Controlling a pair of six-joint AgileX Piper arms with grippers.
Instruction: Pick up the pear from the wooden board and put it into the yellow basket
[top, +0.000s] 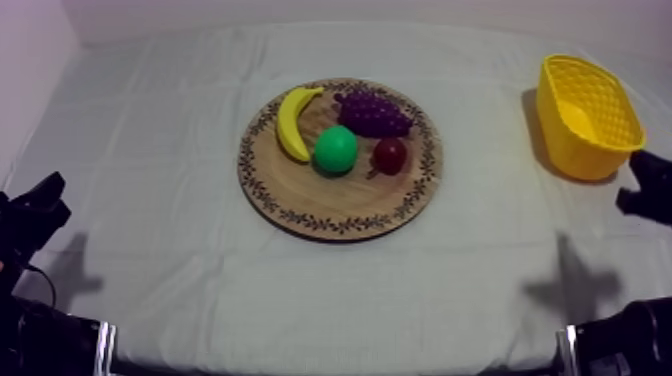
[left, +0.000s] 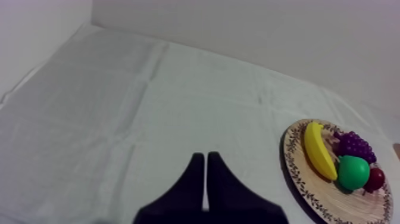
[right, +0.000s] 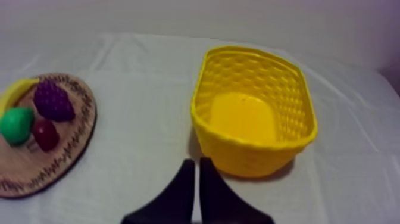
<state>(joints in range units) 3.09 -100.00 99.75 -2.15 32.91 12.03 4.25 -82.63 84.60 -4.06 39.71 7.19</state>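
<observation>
Far from right end effector (right: 196, 162), pear (right: 16, 125).

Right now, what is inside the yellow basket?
The yellow basket holds nothing that I can see: its floor is bare yellow. Its near wall covers the strip of floor right behind it. The pear lies on the wooden board.

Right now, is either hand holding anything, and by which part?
Nothing is held. The left hand and the right hand are each shut on nothing, and the pear lies on the wooden board.
</observation>
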